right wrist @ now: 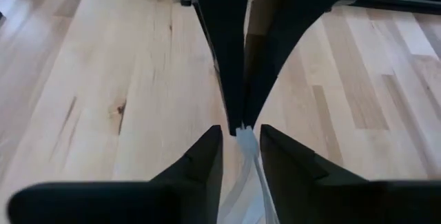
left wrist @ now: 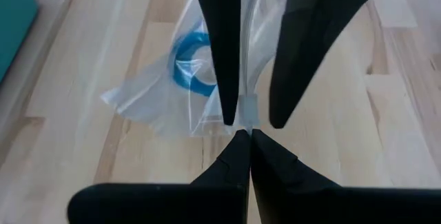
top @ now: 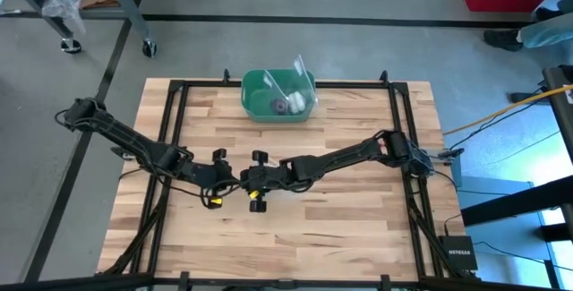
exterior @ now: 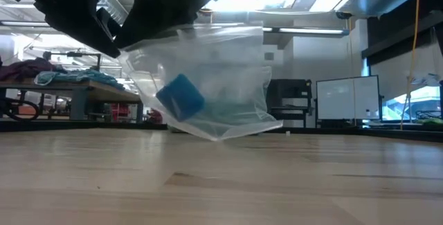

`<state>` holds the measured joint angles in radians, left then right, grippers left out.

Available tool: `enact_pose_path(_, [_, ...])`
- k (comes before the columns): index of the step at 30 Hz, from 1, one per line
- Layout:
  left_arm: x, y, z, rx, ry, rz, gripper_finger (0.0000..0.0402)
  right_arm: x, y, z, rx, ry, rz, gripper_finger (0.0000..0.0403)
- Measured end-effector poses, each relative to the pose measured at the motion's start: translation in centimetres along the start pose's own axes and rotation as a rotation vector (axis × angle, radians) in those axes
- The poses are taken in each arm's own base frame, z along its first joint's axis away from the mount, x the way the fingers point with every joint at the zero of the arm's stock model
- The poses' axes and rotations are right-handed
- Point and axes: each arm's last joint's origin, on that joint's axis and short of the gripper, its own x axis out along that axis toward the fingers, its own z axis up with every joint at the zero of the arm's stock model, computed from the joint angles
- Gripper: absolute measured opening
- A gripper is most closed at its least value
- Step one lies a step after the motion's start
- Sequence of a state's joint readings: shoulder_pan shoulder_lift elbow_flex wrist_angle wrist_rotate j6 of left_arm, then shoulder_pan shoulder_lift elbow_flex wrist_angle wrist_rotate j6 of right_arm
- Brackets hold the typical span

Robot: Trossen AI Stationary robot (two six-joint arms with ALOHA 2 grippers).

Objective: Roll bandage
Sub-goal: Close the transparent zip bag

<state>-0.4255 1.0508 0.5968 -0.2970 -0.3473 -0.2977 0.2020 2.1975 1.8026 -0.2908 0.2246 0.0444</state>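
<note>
Meanwhile, the left gripper (left wrist: 242, 131) pinches the top edge of a clear plastic bag (exterior: 208, 79) above the table (exterior: 221, 176); the right gripper (right wrist: 241, 131) straddles that edge, slightly parted. The rolled blue bandage (exterior: 180, 96) hangs inside, below both.

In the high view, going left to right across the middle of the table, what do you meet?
Left arm → left tool, shut on the clear bag, which this view hardly shows → right tool facing it → right arm. The green bin sits farther back, outside this line.
</note>
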Motion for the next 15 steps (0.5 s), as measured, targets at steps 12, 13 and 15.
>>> enact_pose_path(12, [0.0, 0.07, -0.19, 0.014, 0.018, 0.01, 0.0, -0.09, 0.25, -0.46, -0.035, 0.043, -0.027, 0.002])
enact_pose_path(13, [0.0, 0.1, -0.28, 0.017, 0.027, 0.012, 0.0, -0.12, 0.34, -0.55, -0.04, 0.052, -0.033, 0.0026])
enact_pose_path(15, [-0.01, 0.13, -0.44, 0.023, 0.043, 0.012, 0.0001, -0.22, 0.74, -0.81, -0.06, 0.071, -0.043, 0.0031])
